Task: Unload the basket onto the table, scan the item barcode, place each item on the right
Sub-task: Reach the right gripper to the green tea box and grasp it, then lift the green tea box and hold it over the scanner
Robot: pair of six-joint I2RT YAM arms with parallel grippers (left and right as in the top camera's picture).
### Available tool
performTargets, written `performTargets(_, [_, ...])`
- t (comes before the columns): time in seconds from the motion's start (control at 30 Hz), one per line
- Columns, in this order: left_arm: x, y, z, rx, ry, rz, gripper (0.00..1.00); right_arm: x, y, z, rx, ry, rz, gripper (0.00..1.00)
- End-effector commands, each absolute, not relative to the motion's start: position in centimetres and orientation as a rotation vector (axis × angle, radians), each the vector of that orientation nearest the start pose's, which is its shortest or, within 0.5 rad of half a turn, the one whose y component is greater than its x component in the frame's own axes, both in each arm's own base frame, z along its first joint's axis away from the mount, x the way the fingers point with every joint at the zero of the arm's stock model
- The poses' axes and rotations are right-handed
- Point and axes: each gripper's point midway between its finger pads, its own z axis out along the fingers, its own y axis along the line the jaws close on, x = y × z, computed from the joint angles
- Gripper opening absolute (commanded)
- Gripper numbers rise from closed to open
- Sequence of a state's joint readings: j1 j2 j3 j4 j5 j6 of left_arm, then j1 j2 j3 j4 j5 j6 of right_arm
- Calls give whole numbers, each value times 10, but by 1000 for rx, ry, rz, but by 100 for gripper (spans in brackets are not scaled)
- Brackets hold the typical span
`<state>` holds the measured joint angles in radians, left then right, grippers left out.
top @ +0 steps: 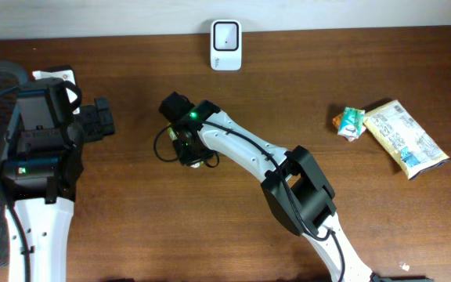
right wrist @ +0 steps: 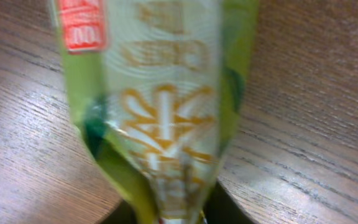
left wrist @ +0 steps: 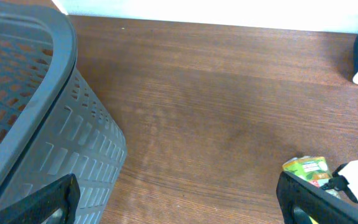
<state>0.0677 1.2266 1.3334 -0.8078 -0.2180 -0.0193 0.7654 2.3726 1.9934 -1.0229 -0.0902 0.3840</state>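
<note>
A green snack packet [right wrist: 160, 106] with orange print and a red label fills the right wrist view, its lower end pinched narrow between the dark jaws of my right gripper [right wrist: 173, 214], which is shut on it. Overhead, the right gripper [top: 186, 145] sits over the packet at the table's middle left and hides most of it. The left wrist view catches the packet [left wrist: 306, 168] at the lower right. A white barcode scanner [top: 225, 45] stands at the table's back edge. My left gripper [top: 104, 121] is open and holds nothing, left of the packet.
A grey perforated basket [left wrist: 30, 93] stands at the left edge of the table, next to the left arm. At the right lie a small green-and-orange packet [top: 349, 123] and a larger yellowish bag [top: 405, 137].
</note>
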Motion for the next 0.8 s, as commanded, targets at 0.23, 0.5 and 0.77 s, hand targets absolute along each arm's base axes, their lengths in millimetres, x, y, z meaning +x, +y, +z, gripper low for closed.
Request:
performTargets(0.23, [349,63,299,-212,2238,285,99,352,357,55,-863,2920,595,4])
performTargets(0.5, [349,63,299,-212,2238,285,99,378,270,242,-897,2225,1668,4])
performTargets(0.77, [349,63,299,-212,2238,285,99,394,181,252,-637,2220,1710,4])
